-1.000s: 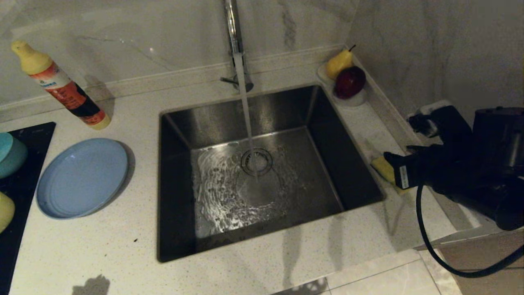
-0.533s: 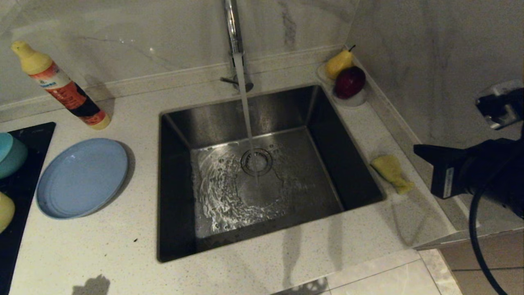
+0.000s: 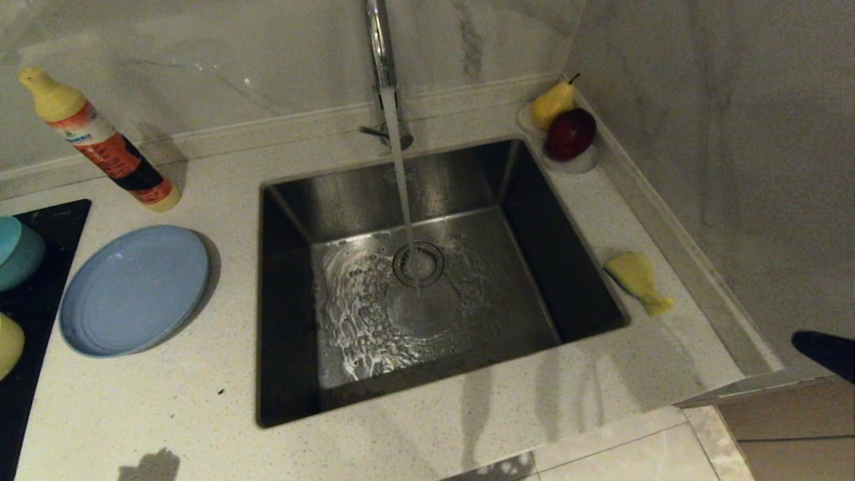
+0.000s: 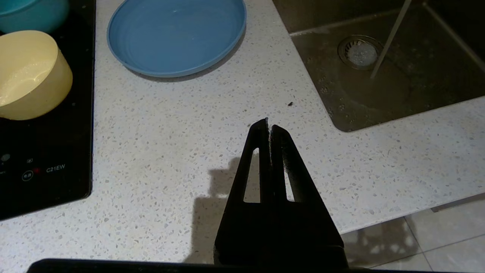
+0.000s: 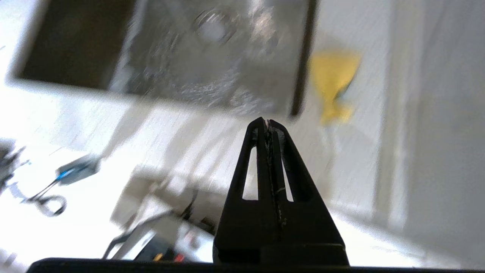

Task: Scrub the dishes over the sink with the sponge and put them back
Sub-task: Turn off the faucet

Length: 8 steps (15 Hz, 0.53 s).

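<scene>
The yellow sponge (image 3: 638, 280) lies on the counter right of the sink (image 3: 287, 300), crumpled, with nothing touching it; it also shows in the right wrist view (image 5: 333, 81). Water runs from the tap (image 3: 381, 60) onto the drain. The light-blue plate (image 3: 133, 288) rests on the counter left of the sink. Teal bowl (image 3: 17, 250) and pale-yellow bowl (image 3: 8, 344) stand on the black hob at the left edge. My right gripper (image 5: 267, 122) is shut and empty, off the counter's right front corner; only a dark tip (image 3: 825, 353) shows in the head view. My left gripper (image 4: 268, 123) is shut, hanging over the front counter.
A detergent bottle (image 3: 100, 140) stands at the back left. A white dish with a pear (image 3: 553, 103) and a red apple (image 3: 571, 133) sits in the back right corner. A marble wall (image 3: 721, 167) borders the counter on the right. The black hob (image 4: 45, 170) lies left.
My right gripper let go of the sponge, shut, and pulled back to the lower right, almost out of the head view. The sponge stays on the counter. Water keeps running.
</scene>
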Motion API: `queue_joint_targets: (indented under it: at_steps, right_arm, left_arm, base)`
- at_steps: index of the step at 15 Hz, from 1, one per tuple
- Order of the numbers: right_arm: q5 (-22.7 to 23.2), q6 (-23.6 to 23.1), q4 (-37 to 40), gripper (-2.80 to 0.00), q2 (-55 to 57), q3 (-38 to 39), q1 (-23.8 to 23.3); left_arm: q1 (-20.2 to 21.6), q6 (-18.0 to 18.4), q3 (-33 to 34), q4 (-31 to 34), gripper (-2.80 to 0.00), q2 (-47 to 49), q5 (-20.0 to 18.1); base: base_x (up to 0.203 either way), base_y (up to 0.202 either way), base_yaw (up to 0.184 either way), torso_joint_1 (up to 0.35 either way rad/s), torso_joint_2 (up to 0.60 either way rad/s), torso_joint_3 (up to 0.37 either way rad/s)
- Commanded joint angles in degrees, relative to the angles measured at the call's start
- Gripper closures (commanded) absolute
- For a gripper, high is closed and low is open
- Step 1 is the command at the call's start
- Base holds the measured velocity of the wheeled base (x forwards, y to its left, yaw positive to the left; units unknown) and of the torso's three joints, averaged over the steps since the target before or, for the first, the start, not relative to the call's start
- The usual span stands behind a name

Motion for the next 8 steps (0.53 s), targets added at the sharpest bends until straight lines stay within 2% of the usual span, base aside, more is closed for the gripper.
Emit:
queue_joint_targets:
  at_steps: [1, 5, 6, 8]
  right_arm:
    - [6.1, -0.1, 1.3, 0.00, -12.7, 7.0, -8.3]
    - [6.2, -1.6, 2.1, 0.00, -28.5, 20.9, -14.9]
    - [4.7, -3.0, 1.6, 0.00, -31.6, 25.4, -15.9]
    - [-4.3, -4.3, -1.0, 0.00, -33.2, 31.0, -16.8]
  left_arm:
    - [0.0, 0.1, 2.3, -0.1, 0.00, 0.0, 0.0]
    - [0.0, 0.1, 2.3, -0.1, 0.00, 0.0, 0.0]
    - [0.0, 0.1, 2.3, -0.1, 0.00, 0.0, 0.0]
    - [0.0, 0.0, 2.3, -0.1, 0.00, 0.1, 0.0]
  base:
    - [0.000, 0.000, 0.000, 0.000, 0.00, 0.000]
    - [0.000, 0.000, 0.000, 0.000, 0.00, 0.000]
    - [0.000, 0.000, 0.000, 0.000, 0.00, 0.000]
    - [0.000, 0.000, 0.000, 0.000, 0.00, 0.000]
